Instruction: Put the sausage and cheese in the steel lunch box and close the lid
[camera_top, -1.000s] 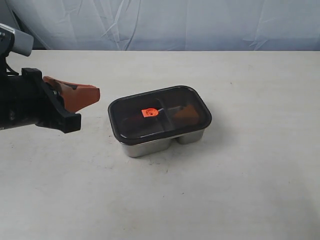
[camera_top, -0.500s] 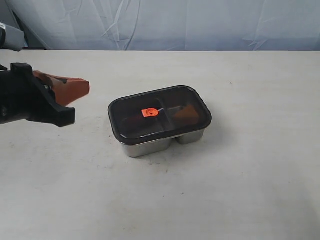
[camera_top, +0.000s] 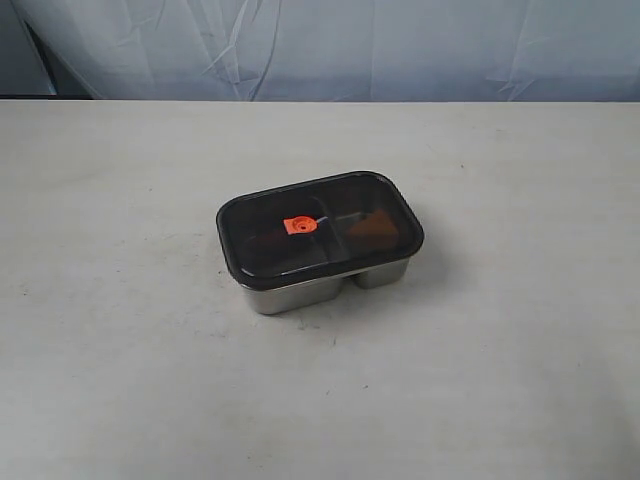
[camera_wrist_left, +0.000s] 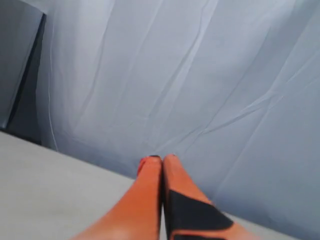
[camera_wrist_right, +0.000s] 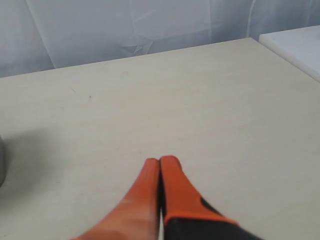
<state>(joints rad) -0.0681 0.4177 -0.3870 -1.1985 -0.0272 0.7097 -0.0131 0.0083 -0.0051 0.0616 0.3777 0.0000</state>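
Steel lunch box (camera_top: 322, 288) wears its lid (camera_top: 340, 215); left gripper (camera_wrist_left: 161, 161) and right gripper (camera_wrist_right: 160, 161) keep jaws pinched together, empty; task looks finished

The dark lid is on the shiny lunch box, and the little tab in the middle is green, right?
Not quite. The lid does sit on the steel lunch box, but the tab at its middle is orange, not green. The exterior view shows it.

Left gripper (camera_wrist_left: 161, 159), orange fingers pressed together on nothing, hangs above the table (camera_wrist_left: 45, 195); right gripper (camera_wrist_right: 159, 161), likewise pressed together and empty, points low over it.
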